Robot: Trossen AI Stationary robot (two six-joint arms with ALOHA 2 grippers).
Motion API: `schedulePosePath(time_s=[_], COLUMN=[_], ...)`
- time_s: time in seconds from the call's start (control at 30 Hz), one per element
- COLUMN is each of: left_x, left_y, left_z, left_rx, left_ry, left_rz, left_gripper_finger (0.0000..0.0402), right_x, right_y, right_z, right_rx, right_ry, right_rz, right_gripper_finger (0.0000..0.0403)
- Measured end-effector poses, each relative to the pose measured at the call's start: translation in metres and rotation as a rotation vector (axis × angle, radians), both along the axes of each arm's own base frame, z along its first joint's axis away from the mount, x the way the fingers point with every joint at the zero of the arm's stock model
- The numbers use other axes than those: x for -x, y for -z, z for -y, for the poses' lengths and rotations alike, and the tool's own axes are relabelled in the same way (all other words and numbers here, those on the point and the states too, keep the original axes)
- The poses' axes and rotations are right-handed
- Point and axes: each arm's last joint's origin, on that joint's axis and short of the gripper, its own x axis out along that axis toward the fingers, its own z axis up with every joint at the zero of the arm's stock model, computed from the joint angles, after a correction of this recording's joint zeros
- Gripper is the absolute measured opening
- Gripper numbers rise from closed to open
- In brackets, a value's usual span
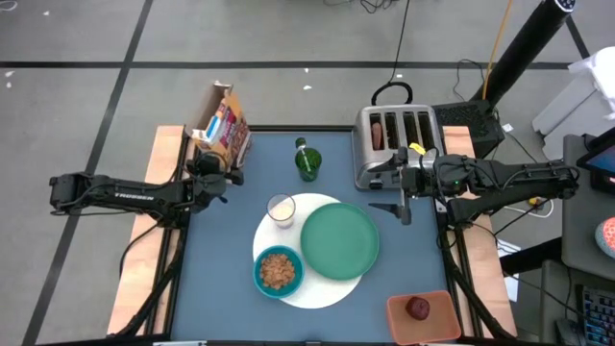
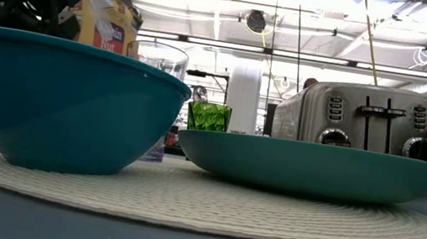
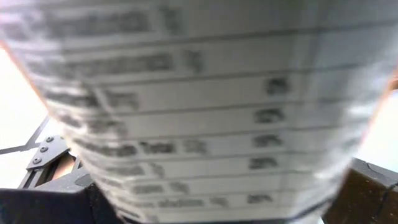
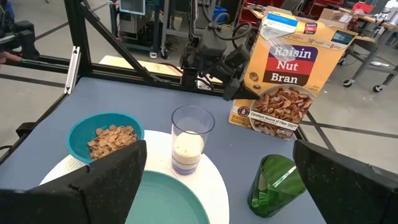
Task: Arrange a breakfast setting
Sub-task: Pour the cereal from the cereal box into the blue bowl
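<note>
A white round disc lies mid-table. It carries a green plate, a teal bowl of cereal flakes and a milk glass. A green cup stands behind them. A red fruit lies on the tray at the near right. No spoon shows. My left gripper is open around a Raisin Nut Bran cereal box at the far left. My right gripper hangs open and empty between the toaster and the plate. My left gripper has the cereal box between its two fingers, one on the front face near its side edge and one behind. The nutrition side panel faces the wrist. The fingers come level from the table's left. The box stands tilted; whether its base touches the table I cannot tell.
A silver four-slot toaster stands at the far right, something brown in one slot. The orange-brown tray sits at the near right corner. Bare blue tabletop lies left of the disc.
</note>
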Motion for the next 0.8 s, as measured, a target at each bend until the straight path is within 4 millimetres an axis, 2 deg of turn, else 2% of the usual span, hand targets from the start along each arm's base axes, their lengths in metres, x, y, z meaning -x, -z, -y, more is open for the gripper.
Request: schedulePosePath(time_s=[0.8], left_x=[0.0013], left_y=[-0.0026], left_z=[0.0033], left_rx=[-0.034], left_ry=[-0.030], left_rz=[0.012], left_gripper_finger=[0.0392], right_x=[0.0000], right_y=[0.0000], right_z=[0.0001], right_rx=[0.000], right_ry=[0.000], right_rz=[0.000], right_gripper_finger=[0.0398])
